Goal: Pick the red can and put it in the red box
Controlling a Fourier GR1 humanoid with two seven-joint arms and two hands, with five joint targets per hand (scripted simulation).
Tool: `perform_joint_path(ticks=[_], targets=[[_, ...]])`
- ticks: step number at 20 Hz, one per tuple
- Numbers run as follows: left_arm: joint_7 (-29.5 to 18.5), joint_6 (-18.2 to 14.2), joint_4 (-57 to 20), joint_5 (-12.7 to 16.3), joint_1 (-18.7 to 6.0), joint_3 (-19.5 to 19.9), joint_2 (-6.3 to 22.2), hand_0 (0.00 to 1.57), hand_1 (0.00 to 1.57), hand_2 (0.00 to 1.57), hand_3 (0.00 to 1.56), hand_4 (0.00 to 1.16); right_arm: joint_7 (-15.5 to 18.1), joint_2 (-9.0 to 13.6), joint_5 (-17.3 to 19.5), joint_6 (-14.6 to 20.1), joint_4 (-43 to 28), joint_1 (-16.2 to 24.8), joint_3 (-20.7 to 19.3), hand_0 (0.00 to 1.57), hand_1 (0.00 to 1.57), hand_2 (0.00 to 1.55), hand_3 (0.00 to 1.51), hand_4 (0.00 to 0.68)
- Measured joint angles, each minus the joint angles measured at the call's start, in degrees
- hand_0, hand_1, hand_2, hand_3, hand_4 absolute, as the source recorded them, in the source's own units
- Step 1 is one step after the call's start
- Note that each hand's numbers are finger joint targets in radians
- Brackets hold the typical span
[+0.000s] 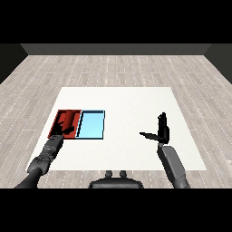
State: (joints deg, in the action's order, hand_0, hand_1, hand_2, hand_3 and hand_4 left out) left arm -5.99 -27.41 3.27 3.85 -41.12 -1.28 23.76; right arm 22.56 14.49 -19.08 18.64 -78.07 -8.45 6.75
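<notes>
While the left hand (67,126) hangs over the red tray (59,118), its dark fingers blend with the tray's inside, so whether they curl round anything cannot be told from the head view. No red can shows anywhere on the white table (127,104); it may be hidden in or under that hand, red against red, or already lying in the tray, but I cannot tell which. The right hand (161,130) stands well apart at the other side of the table, fingers straight and upright, thumb stuck out sideways, holding nothing. If the can is in the left hand, the step is the release: keep the hand inside the red rim, clear of the light blue tray (92,124) just beside it, lower, then spread the fingers and lift straight up so the can is not dragged out
</notes>
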Motion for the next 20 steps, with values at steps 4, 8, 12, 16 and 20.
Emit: perform_joint_path(ticks=[4,8,12,16,20], targets=[[1.42,4.91,-1.3,-0.21,0.01,0.01,2.03,0.0,0.0,0.0,0.0,0.0,-0.02,0.03,0.18,0.02,-1.02,0.03,-0.22,0.0,0.0,0.0,0.0,0.0],[2.06,5.18,-1.54,-1.02,-0.58,-0.54,2.21,0.0,0.0,0.0,0.0,0.0,0.22,-0.62,-0.13,-0.24,-0.88,-0.49,-0.74,0.0,0.0,0.0,0.0,0.0],[-1.9,4.14,0.98,0.53,-0.78,1.27,2.89,0.0,0.0,0.0,0.0,0.0,1.02,-0.98,-0.59,-1.48,-1.06,0.23,-0.95,0.0,0.0,0.0,0.0,0.0],[-9.63,6.72,5.33,3.44,-0.84,4.43,3.68,1.36,1.36,1.25,0.0,0.0,1.9,-1.07,-0.65,-2.6,-0.92,-0.2,-1.09,0.0,0.0,0.0,0.0,0.0],[-17.0,11.87,11.3,6.41,-0.02,6.83,2.4,0.0,0.0,0.0,0.0,0.0,2.28,-0.68,-1.11,-4.71,-2.4,0.5,-0.76,0.0,0.0,0.0,0.0,0.0]])
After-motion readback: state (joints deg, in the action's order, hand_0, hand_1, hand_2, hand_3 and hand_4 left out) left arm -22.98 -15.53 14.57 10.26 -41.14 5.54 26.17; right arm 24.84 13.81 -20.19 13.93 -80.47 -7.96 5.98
